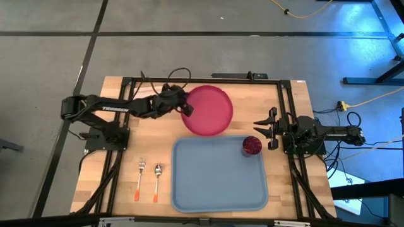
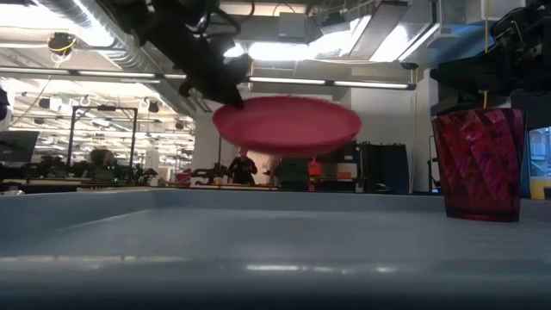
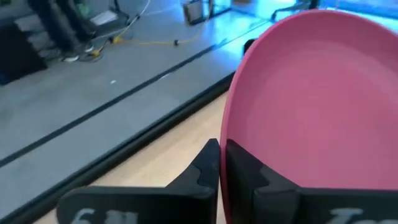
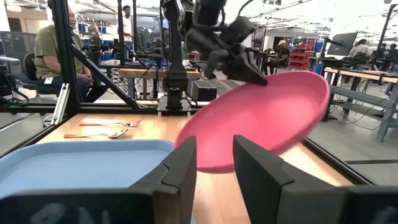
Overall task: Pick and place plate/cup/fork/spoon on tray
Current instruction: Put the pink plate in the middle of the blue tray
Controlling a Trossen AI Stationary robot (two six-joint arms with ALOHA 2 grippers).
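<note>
The pink-red plate point(image 1: 210, 111) is in the air over the table's far middle, just beyond the far rim of the light-blue tray point(image 1: 189, 189). My left gripper point(image 1: 186, 108) is shut on the plate's left rim. The low view shows the plate point(image 2: 293, 125) lifted. The maroon cup point(image 1: 252, 145) stands upright in the tray's far right corner. The fork point(image 1: 141, 179) and the spoon point(image 1: 157, 181) lie flat on the table left of the tray, the fork farther left. My right gripper point(image 1: 265, 129) is open and empty at the table's right side, near the cup. My left gripper pinches the plate's rim point(image 3: 225, 134) on its left side between its two fingers, one finger on the upper face and one on the underside. The fingers come nearly level from the table's left. The plate is lifted clear of the table and somewhat tilted.
A black metal frame point(image 1: 129, 81) runs around the wooden table top. People sit and stand in the room beyond the table point(image 4: 56, 56). Bare tray floor point(image 1: 214, 183) lies near of the cup.
</note>
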